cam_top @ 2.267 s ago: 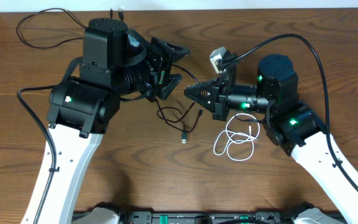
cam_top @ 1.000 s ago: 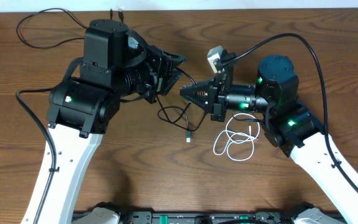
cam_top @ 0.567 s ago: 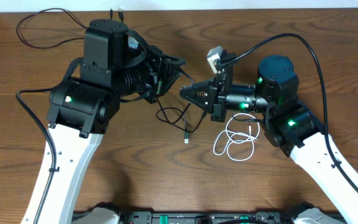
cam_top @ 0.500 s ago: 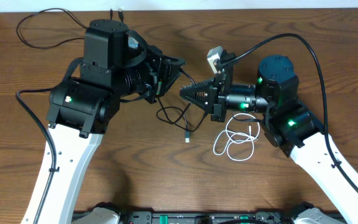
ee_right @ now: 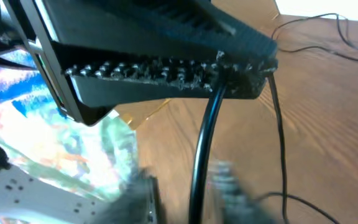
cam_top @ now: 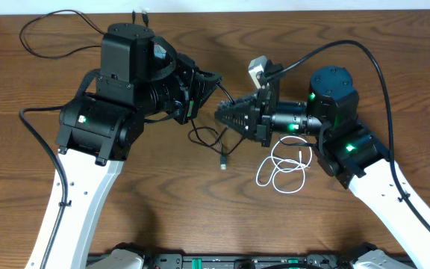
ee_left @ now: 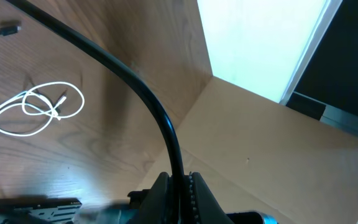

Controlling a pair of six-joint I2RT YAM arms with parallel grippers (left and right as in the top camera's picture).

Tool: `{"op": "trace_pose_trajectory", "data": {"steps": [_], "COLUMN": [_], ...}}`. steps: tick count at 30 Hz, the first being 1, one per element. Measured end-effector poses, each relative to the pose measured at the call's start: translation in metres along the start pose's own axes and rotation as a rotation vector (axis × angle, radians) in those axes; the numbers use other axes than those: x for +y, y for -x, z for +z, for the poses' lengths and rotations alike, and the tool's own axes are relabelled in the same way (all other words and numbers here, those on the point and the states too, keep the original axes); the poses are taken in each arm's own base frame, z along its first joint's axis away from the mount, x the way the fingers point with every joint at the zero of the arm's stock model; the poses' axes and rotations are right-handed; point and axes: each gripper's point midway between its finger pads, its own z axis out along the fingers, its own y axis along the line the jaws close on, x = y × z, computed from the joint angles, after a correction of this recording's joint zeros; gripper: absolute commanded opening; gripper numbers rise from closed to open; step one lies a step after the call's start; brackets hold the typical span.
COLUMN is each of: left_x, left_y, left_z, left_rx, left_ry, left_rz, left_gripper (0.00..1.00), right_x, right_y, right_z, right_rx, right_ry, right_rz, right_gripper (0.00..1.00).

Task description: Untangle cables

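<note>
The left hand is pinched tight on the black cable, up and left of the white cable, which lies looped on the desk. The right hand, just left of the white cable, also clamps the black cable. A second black cable lies far up-left of it.

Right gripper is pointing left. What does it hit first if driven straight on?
Probably the left gripper, just ahead and clamped on a black cable; their relative height is unclear from overhead.
</note>
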Motion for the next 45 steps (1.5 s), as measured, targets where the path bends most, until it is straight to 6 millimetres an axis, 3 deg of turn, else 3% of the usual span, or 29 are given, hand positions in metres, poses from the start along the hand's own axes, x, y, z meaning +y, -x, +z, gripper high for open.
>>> {"op": "trace_pose_trajectory", "data": {"steps": [3,5,15,23,28,34,37,41,45], "left_x": [0.000,0.000,0.004,0.013,0.011,-0.004,-0.003,0.006,0.029], "left_y": [0.007,0.019,0.095,0.137,0.156,0.178,0.191,0.225,0.277], "left_z": [-0.002,-0.006,-0.036,-0.057,-0.042,-0.002,0.007,-0.002,-0.027], "left_rx": [-0.021,-0.059,-0.325,-0.523,-0.542,-0.473,-0.468,-0.513,-0.605], "left_ry": [-0.002,-0.008,-0.024,-0.004,0.007,-0.010,0.006,0.043,0.115], "left_rz": [-0.008,-0.023,-0.080,-0.116,-0.108,0.040,0.120,0.215,0.256], "left_gripper": [0.07,0.07,0.08,0.08,0.08,0.07,0.07,0.07,0.08], "right_x": [-0.004,-0.011,-0.054,-0.062,-0.063,-0.063,-0.064,-0.065,-0.065], "right_y": [-0.004,-0.008,-0.022,-0.029,-0.029,-0.032,-0.036,-0.043,-0.046], "right_z": [-0.001,-0.005,-0.035,-0.041,-0.041,-0.042,-0.042,-0.044,-0.044], "right_rx": [0.012,0.028,0.053,0.072,0.074,0.082,0.095,0.119,0.130], "right_ry": [-0.014,-0.034,-0.175,-0.206,-0.207,-0.211,-0.215,-0.224,-0.228], "right_rz": [0.028,0.056,0.232,0.259,0.252,0.258,0.268,0.274,0.271], "right_gripper": [0.88,0.93,0.97,0.97,0.97,0.97,0.97,0.97,0.97]}}
